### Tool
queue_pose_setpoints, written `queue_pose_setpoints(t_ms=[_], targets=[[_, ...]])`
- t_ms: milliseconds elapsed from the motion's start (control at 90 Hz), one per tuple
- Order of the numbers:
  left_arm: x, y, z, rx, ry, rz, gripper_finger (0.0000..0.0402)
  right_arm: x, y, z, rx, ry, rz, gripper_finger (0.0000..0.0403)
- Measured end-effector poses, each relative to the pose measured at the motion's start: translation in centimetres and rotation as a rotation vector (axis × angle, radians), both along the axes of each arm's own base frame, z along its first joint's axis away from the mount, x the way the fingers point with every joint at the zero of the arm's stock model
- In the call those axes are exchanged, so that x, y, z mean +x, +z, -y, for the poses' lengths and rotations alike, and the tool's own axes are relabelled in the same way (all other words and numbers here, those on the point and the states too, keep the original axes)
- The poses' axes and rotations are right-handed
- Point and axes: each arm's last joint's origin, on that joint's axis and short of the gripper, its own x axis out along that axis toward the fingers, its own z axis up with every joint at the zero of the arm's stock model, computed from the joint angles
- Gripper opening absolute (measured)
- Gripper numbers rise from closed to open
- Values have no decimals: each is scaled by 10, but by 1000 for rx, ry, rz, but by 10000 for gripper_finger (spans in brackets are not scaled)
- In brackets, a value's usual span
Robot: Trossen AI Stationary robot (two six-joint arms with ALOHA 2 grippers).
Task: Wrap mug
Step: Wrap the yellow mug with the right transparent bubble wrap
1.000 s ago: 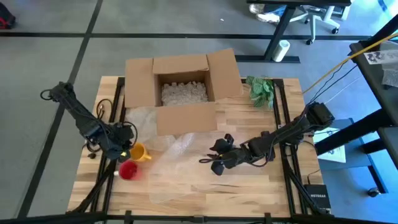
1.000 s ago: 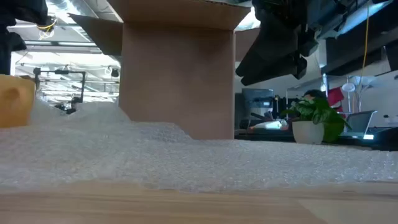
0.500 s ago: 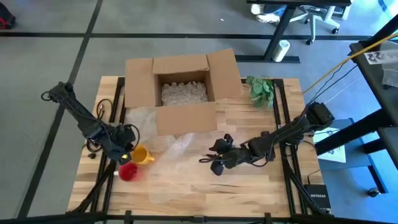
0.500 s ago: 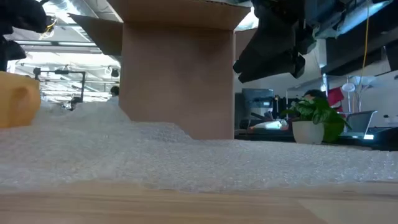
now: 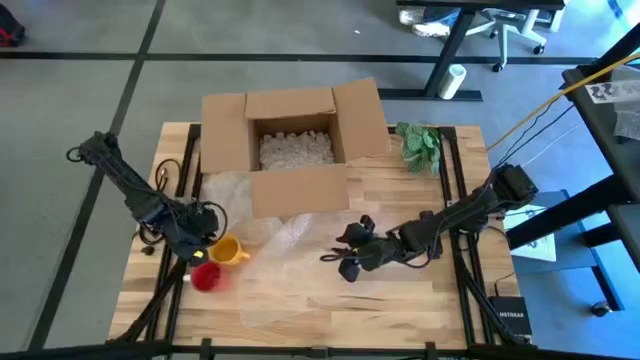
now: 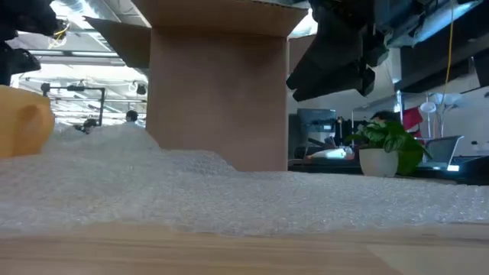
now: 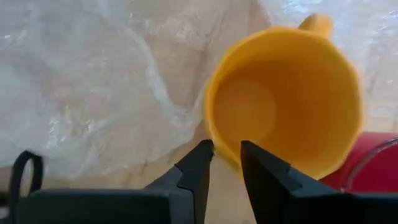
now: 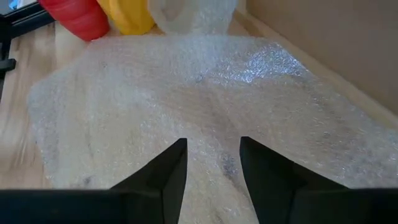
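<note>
Yellow mug [image 7: 286, 99], its rim clamped in the left jaws [image 7: 225, 163], has edged toward the bubble wrap [image 5: 290, 262], while the right jaws [image 8: 211, 163] wait open above the sheet.

The open cardboard box [image 5: 292, 148] blocks the far middle of the counter [image 5: 400, 305], with a potted plant [image 5: 418, 145] just right of it. At near left the yellow mug [image 5: 226, 249] and red cup [image 5: 205, 276] stand touching — no gap between them. Bubble wrap [image 5: 290, 260] lies low across the centre; bare wood stays open along the near right edge.
</note>
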Motion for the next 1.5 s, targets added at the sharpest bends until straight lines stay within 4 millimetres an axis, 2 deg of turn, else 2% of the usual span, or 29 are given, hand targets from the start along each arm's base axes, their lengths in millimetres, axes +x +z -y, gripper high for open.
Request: queue_pose_setpoints(t_ms=[344,556,678,833,1322,1500], targets=[[0,0,0,-18,29,-6,74,0,0,0,0,0,0,135],[0,-18,1,-41,44,-17,74,0,0,0,0,0,0,135],[-1,-22,0,-42,52,-39,65,0,0,0,-1,0,0,135],[0,-21,1,-33,4,-33,11,0,0,0,-1,1,-1,135],[9,-20,-15,35,48,-31,2,0,0,0,-4,3,-2,135],[18,-7,-24,81,33,-2,1,0,0,0,-10,8,-4,135]])
